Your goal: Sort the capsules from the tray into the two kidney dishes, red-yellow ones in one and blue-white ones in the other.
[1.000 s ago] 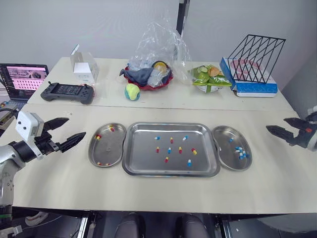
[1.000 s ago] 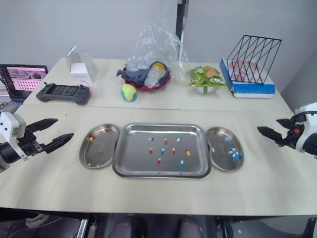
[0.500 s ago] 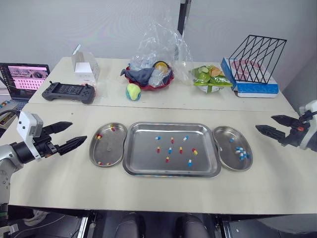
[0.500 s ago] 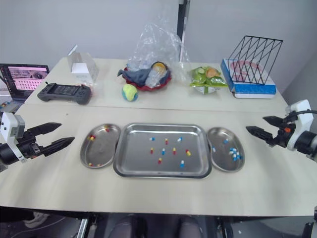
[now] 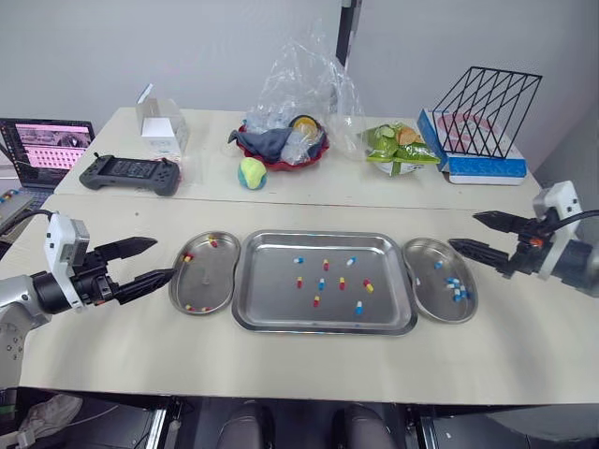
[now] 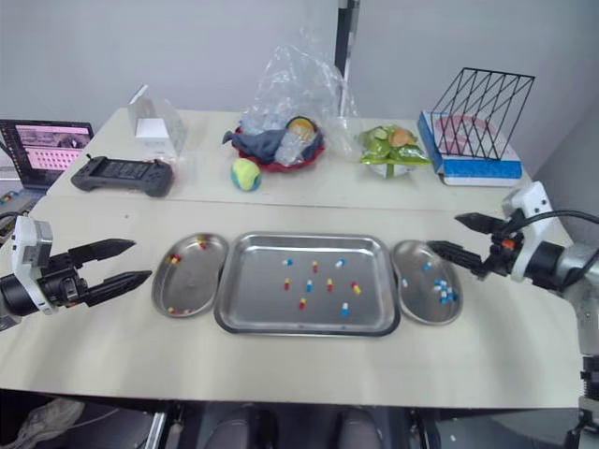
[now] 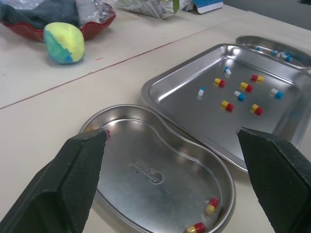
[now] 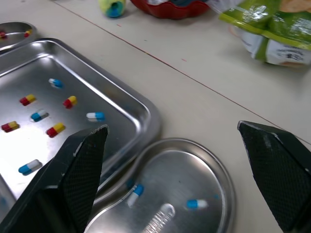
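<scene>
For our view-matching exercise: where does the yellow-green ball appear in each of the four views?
Left eye view: ball beyond the tray, by the red bowl.
Right eye view: ball in the same spot.
Left wrist view: ball beyond the kidney dish.
Right wrist view: ball beyond the tray.
Shared landmark: the tray.

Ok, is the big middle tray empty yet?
No, not empty: the tray holds several loose capsules, red-yellow and blue-white mixed.

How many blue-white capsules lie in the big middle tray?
4 capsules in the tray: two near its far rim, one central, one near its front rim. None looks hidden.
</scene>
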`<action>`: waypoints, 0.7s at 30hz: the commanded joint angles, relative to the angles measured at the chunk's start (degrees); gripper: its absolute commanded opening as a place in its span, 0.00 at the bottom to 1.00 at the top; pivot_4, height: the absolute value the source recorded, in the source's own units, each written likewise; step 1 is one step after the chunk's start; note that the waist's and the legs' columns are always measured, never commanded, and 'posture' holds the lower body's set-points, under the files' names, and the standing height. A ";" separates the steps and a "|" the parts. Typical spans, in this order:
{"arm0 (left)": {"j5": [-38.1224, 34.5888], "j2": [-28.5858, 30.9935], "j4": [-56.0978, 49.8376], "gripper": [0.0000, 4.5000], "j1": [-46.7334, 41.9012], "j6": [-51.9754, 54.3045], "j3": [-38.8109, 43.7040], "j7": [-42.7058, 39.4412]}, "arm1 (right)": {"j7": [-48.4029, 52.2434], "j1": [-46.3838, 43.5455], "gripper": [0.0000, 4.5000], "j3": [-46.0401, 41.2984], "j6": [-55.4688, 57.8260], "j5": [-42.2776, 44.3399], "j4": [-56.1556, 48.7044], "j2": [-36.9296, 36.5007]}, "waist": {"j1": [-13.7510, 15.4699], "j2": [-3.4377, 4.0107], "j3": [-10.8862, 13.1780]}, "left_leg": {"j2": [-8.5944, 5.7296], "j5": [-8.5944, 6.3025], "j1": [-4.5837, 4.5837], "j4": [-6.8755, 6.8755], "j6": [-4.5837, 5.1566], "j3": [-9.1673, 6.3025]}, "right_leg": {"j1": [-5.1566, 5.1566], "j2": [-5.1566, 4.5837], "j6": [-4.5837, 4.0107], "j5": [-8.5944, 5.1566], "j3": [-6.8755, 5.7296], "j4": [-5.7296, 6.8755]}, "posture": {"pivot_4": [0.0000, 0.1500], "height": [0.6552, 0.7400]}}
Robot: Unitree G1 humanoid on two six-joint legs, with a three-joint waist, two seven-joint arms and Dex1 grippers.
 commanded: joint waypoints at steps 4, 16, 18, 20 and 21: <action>-1.61 -0.44 -7.94 1.00 -1.45 1.56 -1.07 3.33 | -0.35 -0.77 1.00 4.15 1.90 2.87 -10.25 1.96 | 0.26 0.00 0.00 | -0.02 0.00 0.00 0.01 0.01 -0.02 | 0.02 0.00 0.00 0.00 0.01 0.00 | 1.00 0.45; -0.96 -13.02 -24.60 1.00 -8.49 15.44 -18.17 26.85 | 3.89 3.29 1.00 0.18 5.16 9.36 -16.22 -2.20 | 1.47 -0.05 -0.02 | -0.22 -0.07 0.00 0.09 0.16 -0.17 | 0.22 -0.05 0.12 0.07 0.05 -0.08 | 1.00 0.45; 0.24 -15.43 -25.61 1.00 -9.49 16.77 -21.33 30.15 | 3.76 4.22 1.00 -0.54 5.38 9.37 -16.48 -2.80 | 1.47 -0.08 -0.01 | -0.35 -0.07 0.01 0.10 0.16 -0.21 | 0.25 -0.04 0.13 0.08 0.05 -0.08 | 1.00 0.45; -0.01 -17.67 -26.14 1.00 -10.33 17.73 -23.36 31.84 | 4.30 5.57 1.00 -1.76 5.61 9.84 -16.97 -3.53 | 1.48 -0.08 -0.01 | -0.38 -0.07 0.01 0.09 0.16 -0.24 | 0.25 -0.05 0.13 0.08 0.05 -0.07 | 1.00 0.45; 0.95 -18.95 -26.07 1.00 -11.18 18.21 -25.40 33.06 | 4.89 6.72 1.00 -2.95 5.73 10.26 -17.44 -4.11 | 1.65 -0.08 -0.01 | -0.39 -0.07 0.01 0.08 0.16 -0.24 | 0.25 -0.05 0.13 0.08 0.05 -0.08 | 1.00 0.45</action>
